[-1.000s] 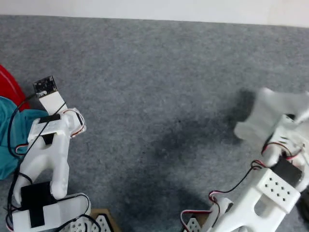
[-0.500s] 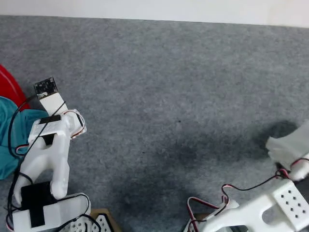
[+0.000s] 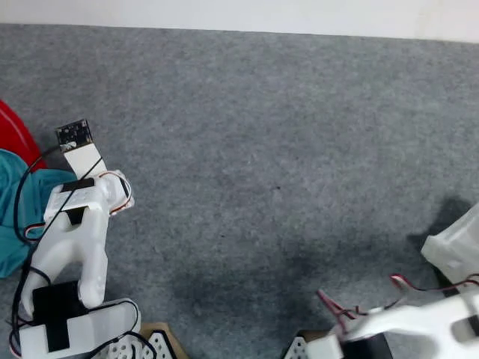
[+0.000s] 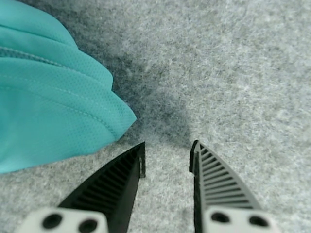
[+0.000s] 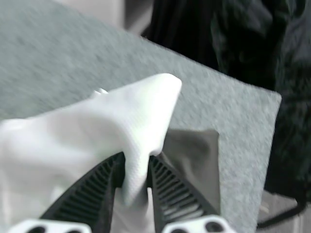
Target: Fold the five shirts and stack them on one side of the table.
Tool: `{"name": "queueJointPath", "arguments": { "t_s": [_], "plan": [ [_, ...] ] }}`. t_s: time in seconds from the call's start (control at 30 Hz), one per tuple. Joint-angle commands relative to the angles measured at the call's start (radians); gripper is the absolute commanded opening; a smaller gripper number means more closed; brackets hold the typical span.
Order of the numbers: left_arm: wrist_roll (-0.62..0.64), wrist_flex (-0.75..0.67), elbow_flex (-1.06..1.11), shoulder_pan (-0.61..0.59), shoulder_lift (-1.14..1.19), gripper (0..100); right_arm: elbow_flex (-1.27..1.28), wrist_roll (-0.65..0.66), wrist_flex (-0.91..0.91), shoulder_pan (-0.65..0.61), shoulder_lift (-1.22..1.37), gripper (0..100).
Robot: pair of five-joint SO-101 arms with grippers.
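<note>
- Grey table [image 3: 262, 112], its right edge cropped.
- Teal shirt [image 3: 9, 224] lies at the left edge, cut off and partly under the left arm.
- White shirt [image 5: 87, 126], bunched at the right edge, is gripped by the right gripper [image 5: 137, 158], jaws clenched.
- Left gripper [image 4: 168, 145], jaws released, sits just beside the teal shirt.

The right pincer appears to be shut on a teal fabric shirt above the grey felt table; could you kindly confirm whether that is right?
Not quite: the colour is wrong. The right wrist view shows the right pincer shut on a white fabric shirt above the grey felt table. The teal shirt lies on the table near the open left pincer, apart from it.
</note>
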Motion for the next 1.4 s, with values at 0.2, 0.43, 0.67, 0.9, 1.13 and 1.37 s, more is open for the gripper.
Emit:
{"name": "queueJointPath", "arguments": {
  "t_s": [0.2, 0.43, 0.67, 0.9, 1.13, 1.37],
  "plan": [
    [-0.006, -0.011, -0.004, 0.016, -0.031, 16, -0.110, 0.018, -0.254, 0.159, 0.280, 0.6],
    [-0.008, -0.011, -0.004, 0.027, -0.031, 16, -0.237, 0.028, -0.300, 0.225, 0.460, 1.9],
    [-0.008, -0.011, -0.004, 0.031, -0.031, 16, -0.312, 0.061, -0.294, 0.222, 0.564, 25.1],
    [-0.008, -0.011, -0.004, 0.031, -0.031, 16, -0.420, -0.008, -0.206, 0.194, 0.533, 25.3],
    [-0.008, -0.011, -0.004, 0.031, -0.031, 16, -0.544, -0.130, 0.068, 0.120, 0.470, 12.8],
    [-0.008, -0.012, -0.004, 0.031, -0.031, 16, -0.487, -0.104, 0.116, 0.079, 0.450, 0.5]
  ]
}}
